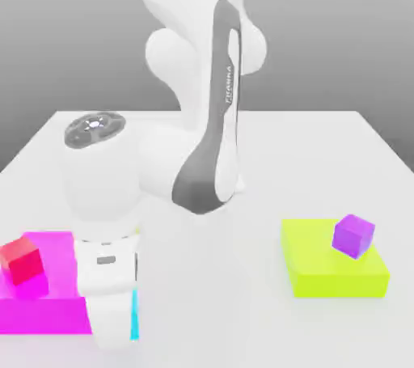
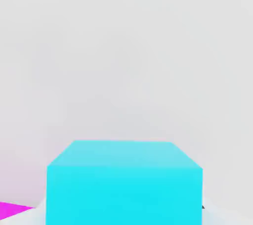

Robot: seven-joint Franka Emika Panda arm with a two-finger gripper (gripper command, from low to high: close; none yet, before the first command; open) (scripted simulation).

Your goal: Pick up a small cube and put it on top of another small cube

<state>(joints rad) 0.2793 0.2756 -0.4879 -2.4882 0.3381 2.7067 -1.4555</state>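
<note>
Exterior view: bright, high-key; tabletop (image 1: 242, 277) nearly white, arm (image 1: 194, 43) washed out, small glare spots on dark cap (image 1: 95, 128) at left; grey backdrop (image 1: 323, 35) darkening toward tabletop. Hand view: pale, soft; cyan cube (image 2: 123, 194) at bottom, top face duller than front.

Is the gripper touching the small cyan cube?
Touching. The hand view shows the gripper closed on the small cyan cube, fingers against two opposite sides.
</note>
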